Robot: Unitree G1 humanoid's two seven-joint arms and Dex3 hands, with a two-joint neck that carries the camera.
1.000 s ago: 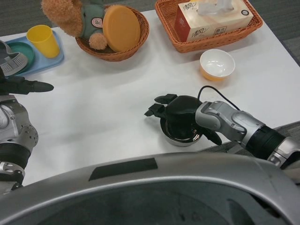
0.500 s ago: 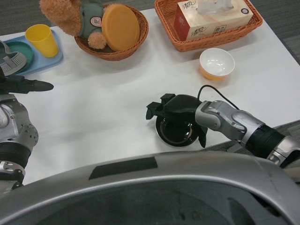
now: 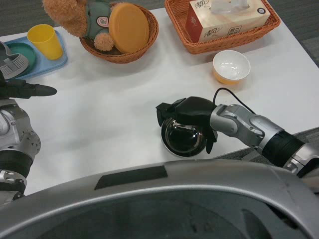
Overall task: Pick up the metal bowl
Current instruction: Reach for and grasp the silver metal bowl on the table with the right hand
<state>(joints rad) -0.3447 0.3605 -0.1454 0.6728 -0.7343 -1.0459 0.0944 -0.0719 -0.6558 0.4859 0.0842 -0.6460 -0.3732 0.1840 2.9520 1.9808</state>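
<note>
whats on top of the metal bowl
The right hand lies over the metal bowl, fingers wrapped around its rim. The bowl's shiny inside shows nothing in it; the far rim is hidden under the hand.

Office: white table (image 3: 114, 109), grey carpet (image 3: 299, 15)

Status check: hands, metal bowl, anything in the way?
Right hand grips metal bowl, bowl tilted. Left hand waits at table's left edge. Nothing crowding the bowl.

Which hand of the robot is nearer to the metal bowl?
The right. The right hand grips the metal bowl from above; the left hand is far away at the table's left edge.
</note>
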